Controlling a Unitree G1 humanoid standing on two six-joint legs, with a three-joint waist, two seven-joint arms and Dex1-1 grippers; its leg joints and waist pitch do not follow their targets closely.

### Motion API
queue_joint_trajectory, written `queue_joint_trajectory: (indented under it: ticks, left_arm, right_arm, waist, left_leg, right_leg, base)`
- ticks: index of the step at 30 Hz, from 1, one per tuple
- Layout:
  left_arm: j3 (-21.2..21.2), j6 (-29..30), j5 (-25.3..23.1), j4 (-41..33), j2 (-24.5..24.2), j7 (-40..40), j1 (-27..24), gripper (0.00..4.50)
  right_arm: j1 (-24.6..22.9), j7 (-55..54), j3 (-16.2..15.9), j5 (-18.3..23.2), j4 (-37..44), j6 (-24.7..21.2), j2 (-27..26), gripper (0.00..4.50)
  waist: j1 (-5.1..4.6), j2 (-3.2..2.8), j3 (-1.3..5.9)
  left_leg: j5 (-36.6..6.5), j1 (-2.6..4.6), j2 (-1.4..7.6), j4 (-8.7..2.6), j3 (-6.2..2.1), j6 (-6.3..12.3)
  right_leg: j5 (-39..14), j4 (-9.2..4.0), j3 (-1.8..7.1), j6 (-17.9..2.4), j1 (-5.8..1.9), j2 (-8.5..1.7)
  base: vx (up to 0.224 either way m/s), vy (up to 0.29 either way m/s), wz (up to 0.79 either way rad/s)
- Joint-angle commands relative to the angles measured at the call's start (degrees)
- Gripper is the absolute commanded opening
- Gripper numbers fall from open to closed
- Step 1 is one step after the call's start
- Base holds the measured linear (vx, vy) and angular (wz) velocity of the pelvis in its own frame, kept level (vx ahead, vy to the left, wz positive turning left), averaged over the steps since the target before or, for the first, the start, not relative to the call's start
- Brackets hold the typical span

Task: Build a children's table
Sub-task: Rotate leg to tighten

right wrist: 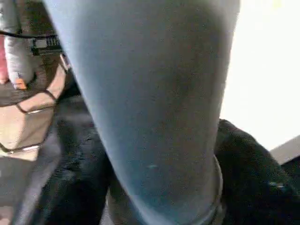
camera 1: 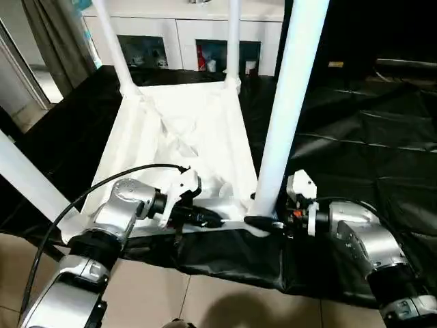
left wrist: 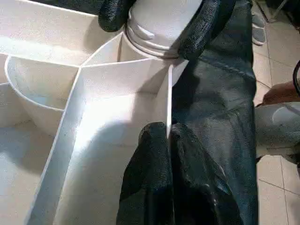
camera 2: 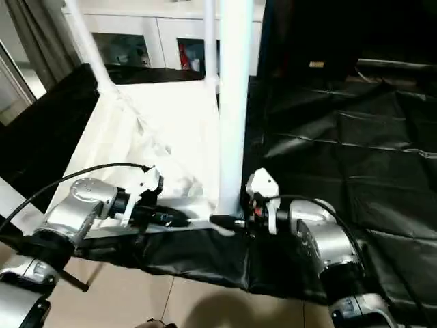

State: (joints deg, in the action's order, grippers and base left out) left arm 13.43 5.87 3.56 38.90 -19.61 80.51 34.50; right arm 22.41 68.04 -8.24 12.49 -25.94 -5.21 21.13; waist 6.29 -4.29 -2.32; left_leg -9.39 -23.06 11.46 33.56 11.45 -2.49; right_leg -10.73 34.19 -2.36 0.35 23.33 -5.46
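Children's table [camera 1: 184, 137]: white plastic, lying upside down on a black sheet [camera 1: 369, 137] spread over a raised table on a tiled floor [camera 1: 205, 301], ribbed underside facing up. Four legs in view, all rising from corner sockets: near right leg [camera 1: 290, 96], tall and slightly tilted, closest to the camera; near left leg [camera 1: 27, 181], slanting up and out toward the left edge; far left leg [camera 1: 113, 44] and far right leg [camera 1: 233, 41] at the corners beside the cabinet.

Left gripper [left wrist: 168, 140]: at the near edge of the top, black fingers pressed together on a thin upright rib [left wrist: 168, 101] of the underside, pinching it just beside the near right corner socket [left wrist: 150, 56].

Right gripper [camera 1: 263, 222]: at the foot of the near right leg, fingers clamped around the tube on opposite sides, just above the socket; fingertips [left wrist: 201, 28] seen from the left wrist wrapping the grooved base of the leg.

White cabinet [camera 1: 177, 31]: glass doors, standing behind the far edge of the top, coloured items inside.

Black cable [camera 1: 82, 195]: looping from the left forearm toward the left wrist.
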Motion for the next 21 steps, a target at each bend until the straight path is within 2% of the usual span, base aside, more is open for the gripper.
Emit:
queue_joint_trajectory:
  ticks: [1,2,6,8,9,10,12,14,15,16,17,18,19,20,21]
  left_arm:
    - [0.10,-0.09,1.67,-2.03,0.33,1.41,0.18,0.00]
    - [0.10,-0.14,1.67,-2.02,0.37,1.32,0.16,0.00]
    - [-1.79,-1.65,0.39,0.54,2.55,-6.59,1.35,0.00]
    - [-2.36,-1.88,-0.45,1.54,3.32,-10.16,1.83,0.00]
    - [-2.65,-1.99,-0.89,2.08,3.70,-12.05,2.08,0.00]
    - [-3.04,-2.05,-1.20,2.70,4.31,-14.43,2.37,0.00]
    - [-4.03,-2.13,-1.77,4.31,6.66,-21.03,3.27,0.00]
    - [-4.32,-2.48,-2.22,5.38,8.04,-24.41,3.96,0.00]
    - [-4.57,-2.96,-2.94,7.13,10.32,-29.58,5.13,0.00]
    - [-4.49,-3.07,-3.08,7.36,10.75,-30.29,5.28,0.00]
    - [-3.97,-3.69,-3.76,8.38,12.88,-33.51,5.95,0.00]
    - [-3.91,-3.77,-3.83,8.47,13.10,-33.82,6.01,0.00]
    - [-3.76,-4.20,-4.00,8.73,14.39,-34.31,6.13,0.00]
    - [-3.67,-4.28,-3.91,8.68,14.93,-34.13,6.10,0.00]
    - [-3.37,-4.35,-3.78,8.45,15.40,-33.61,6.01,0.00]
  right_arm:
    - [-0.66,0.31,-0.56,0.77,1.57,-1.65,0.04,2.75]
    - [-0.77,0.28,-0.58,0.81,1.69,-1.73,-0.01,2.72]
    - [-2.57,-6.33,0.53,-0.97,1.48,0.10,-2.29,2.65]
    - [-2.53,-10.37,1.17,-2.10,0.29,-0.08,-3.55,2.65]
    - [-2.44,-12.62,1.45,-2.80,-0.43,-0.31,-4.20,2.64]
    - [-2.44,-15.11,1.75,-3.56,-1.33,0.80,-5.10,2.64]
    - [-2.04,-23.51,2.32,-5.35,-4.13,-0.41,-8.22,2.64]
    - [-1.52,-27.95,2.86,-5.84,-5.70,-1.08,-10.14,2.64]
    - [-0.36,-35.66,3.87,-6.76,-8.24,-2.58,-13.16,2.64]
    - [-0.13,-36.83,3.99,-6.97,-8.67,-2.59,-13.66,2.64]
    - [1.00,-42.26,4.33,-8.09,-10.71,-2.37,-15.96,2.64]
    - [1.12,-42.80,4.35,-8.23,-10.91,-2.33,-16.18,2.64]
    - [1.71,-44.33,4.35,-8.92,-11.64,-1.68,-17.25,2.64]
    - [1.95,-44.54,4.31,-9.03,-11.91,-1.33,-17.65,2.64]
    - [2.09,-43.45,4.57,-8.09,-11.71,-1.77,-18.14,2.64]
  waist:
    - [-0.23,-0.10,3.22]
    - [-0.31,0.11,3.19]
    - [-0.25,0.07,3.20]
    - [-0.45,0.03,3.09]
    - [-0.67,0.20,2.98]
    - [-0.76,0.13,2.92]
    - [-1.33,0.11,2.63]
    - [-1.85,0.16,2.47]
    - [-2.11,0.16,2.24]
    - [-2.11,0.16,2.24]
    - [-2.31,0.07,2.11]
    - [-2.43,0.19,2.03]
    - [-2.47,-0.01,1.99]
    - [-2.59,0.26,2.10]
    - [-2.57,0.27,2.15]
  left_leg:
    - [-15.28,1.96,1.85,-4.24,-0.86,2.61]
    - [-15.74,2.01,1.86,-4.28,-0.77,2.47]
    - [-15.22,1.86,1.72,-4.18,-0.84,1.92]
    - [-15.78,1.78,1.69,-4.32,-0.88,1.63]
    - [-17.01,1.91,1.65,-4.51,-0.92,0.98]
    - [-17.60,2.01,1.65,-4.56,-0.93,0.75]
    - [-20.21,2.11,1.59,-4.89,-1.05,-0.46]
    - [-21.81,2.13,1.38,-5.07,-1.21,-1.29]
    - [-23.01,2.48,1.31,-5.25,-1.30,-1.82]
    - [-23.01,2.48,1.31,-5.25,-1.30,-1.82]
    - [-24.32,2.65,1.13,-5.40,-1.46,-2.18]
    - [-24.65,2.70,1.09,-5.43,-1.42,-2.19]
    - [-25.27,2.90,0.99,-5.47,-1.57,-2.16]
    - [-25.29,2.88,0.99,-5.52,-1.61,-1.81]
    - [-24.96,2.85,1.02,-5.56,-1.60,-1.52]
  right_leg:
    - [-7.82,-3.41,1.19,-14.66,-2.34,-2.38]
    - [-8.11,-3.62,1.21,-14.50,-2.28,-2.32]
    - [-6.52,-3.54,1.17,-14.38,-2.36,-2.43]
    - [-7.62,-3.62,1.14,-14.09,-2.27,-2.46]
    - [-9.92,-3.92,1.15,-13.46,-2.31,-2.43]
    - [-11.09,-4.04,1.18,-13.21,-2.23,-2.48]
    - [-15.60,-4.51,1.28,-12.17,-1.97,-2.61]
    - [-19.13,-4.88,1.21,-11.01,-1.92,-2.65]
    - [-22.39,-5.40,1.36,-9.66,-1.62,-2.67]
    - [-22.39,-5.40,1.36,-9.66,-1.62,-2.67]
    - [-25.63,-5.80,1.36,-8.46,-1.57,-2.78]
    - [-26.53,-6.05,1.39,-8.09,-1.47,-2.76]
    - [-28.13,-6.35,1.35,-7.36,-1.40,-2.75]
    - [-28.04,-6.44,1.38,-6.95,-1.46,-2.68]
    - [-27.59,-6.48,1.41,-6.90,-1.49,-2.69]
  base:
    - [0.000,0.000,0.00]
    - [0.000,0.000,0.00]
    - [0.000,0.000,0.00]
    - [0.000,0.000,0.00]
    - [0.000,0.000,0.00]
    - [0.000,0.000,0.00]
    - [0.000,0.000,0.00]
    - [0.000,0.000,0.00]
    - [0.000,0.000,0.00]
    - [0.000,0.000,0.00]
    - [0.000,0.000,0.00]
    - [0.000,0.000,0.00]
    - [0.000,0.000,0.00]
    - [0.000,0.000,0.00]
    - [0.000,0.000,0.00]
